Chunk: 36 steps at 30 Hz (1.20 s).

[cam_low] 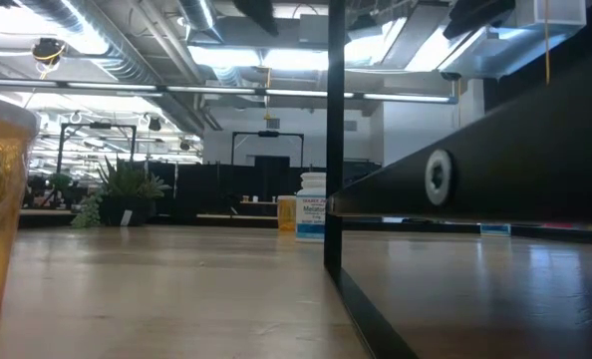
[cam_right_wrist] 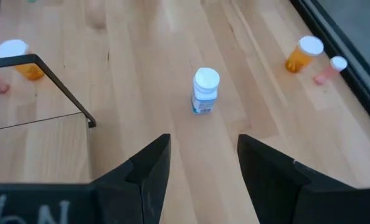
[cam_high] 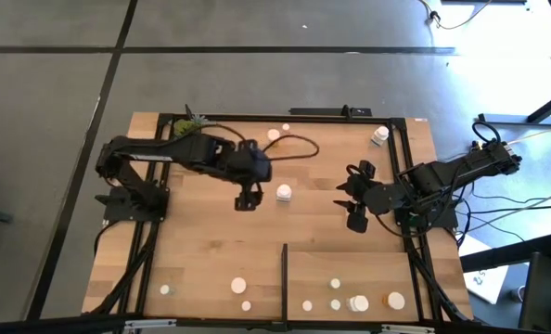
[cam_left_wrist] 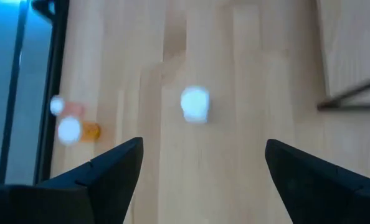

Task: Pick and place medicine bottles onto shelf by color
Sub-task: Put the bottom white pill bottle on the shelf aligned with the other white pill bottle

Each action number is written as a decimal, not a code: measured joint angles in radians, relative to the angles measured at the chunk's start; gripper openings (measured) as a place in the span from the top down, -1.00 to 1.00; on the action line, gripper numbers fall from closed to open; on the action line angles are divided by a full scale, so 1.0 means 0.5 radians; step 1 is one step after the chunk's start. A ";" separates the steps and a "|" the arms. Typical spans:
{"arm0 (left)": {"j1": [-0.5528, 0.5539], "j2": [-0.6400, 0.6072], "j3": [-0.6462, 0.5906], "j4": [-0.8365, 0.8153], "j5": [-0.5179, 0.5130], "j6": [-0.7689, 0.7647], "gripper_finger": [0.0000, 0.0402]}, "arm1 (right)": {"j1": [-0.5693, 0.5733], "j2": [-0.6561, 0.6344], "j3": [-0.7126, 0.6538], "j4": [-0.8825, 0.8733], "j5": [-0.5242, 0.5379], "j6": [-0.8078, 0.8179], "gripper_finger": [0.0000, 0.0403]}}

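Seen from overhead, the left gripper (cam_high: 247, 199) hovers over mid-worktop (cam_high: 201, 250), fingers spread wide and empty, just beside a white-capped bottle (cam_high: 284, 193): the approach to a pick, by the look of it. The right gripper (cam_high: 352, 202) waits nearby, part open, holding nothing. The shelf (cam_high: 350, 264) already carries several bottles. The table-level camera just catches the left gripper's fingers at its top edge. The left wrist camera has the bottle (cam_left_wrist: 194, 104) ahead of the open fingers (cam_left_wrist: 113, 165); centring and descending comes next. The right wrist camera faces the same bottle (cam_right_wrist: 205, 91).
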<state>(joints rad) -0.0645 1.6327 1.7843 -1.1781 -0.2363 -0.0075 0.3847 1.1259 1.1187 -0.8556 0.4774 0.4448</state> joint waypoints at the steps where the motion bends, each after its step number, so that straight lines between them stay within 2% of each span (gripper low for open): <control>1: -0.024 -0.017 -0.001 -0.041 -0.039 -0.038 -0.65 | -0.004 0.000 0.000 0.000 -0.001 -0.007 0.07; 7: -0.156 -0.067 0.003 -0.200 -0.309 -0.272 -0.65 | -0.005 0.000 0.000 0.088 -0.013 0.006 0.07; 12: -0.284 -0.131 0.005 -0.422 -0.497 -0.535 -0.65 | -0.022 0.023 0.000 0.210 -0.013 -0.273 0.07; 17: -0.438 -0.240 0.002 -0.619 -0.740 -0.873 -0.65 | -0.151 0.128 0.088 0.302 -0.002 -0.480 0.07; 20: -0.538 -0.319 0.002 -0.690 -0.810 -1.055 -0.65 | -0.261 0.222 0.200 0.287 -0.064 -0.595 0.07; 27: -0.742 -0.432 0.002 -0.782 -0.872 -1.271 -0.65 | -0.522 0.500 0.398 0.244 -0.509 -0.884 0.07; 31: -0.844 -0.463 0.002 -0.787 -0.915 -1.282 -0.65 | -0.595 0.681 0.546 0.095 -0.539 -0.935 0.07; 36: -0.945 -0.509 0.002 -0.787 -0.915 -1.275 -0.65 | -0.663 0.929 0.800 -0.146 -0.546 -0.753 0.07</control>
<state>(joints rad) -0.5368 1.3783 1.7851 -1.5715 -0.6940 -0.6453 0.0530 1.5902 1.5188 -0.9283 0.2042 0.0684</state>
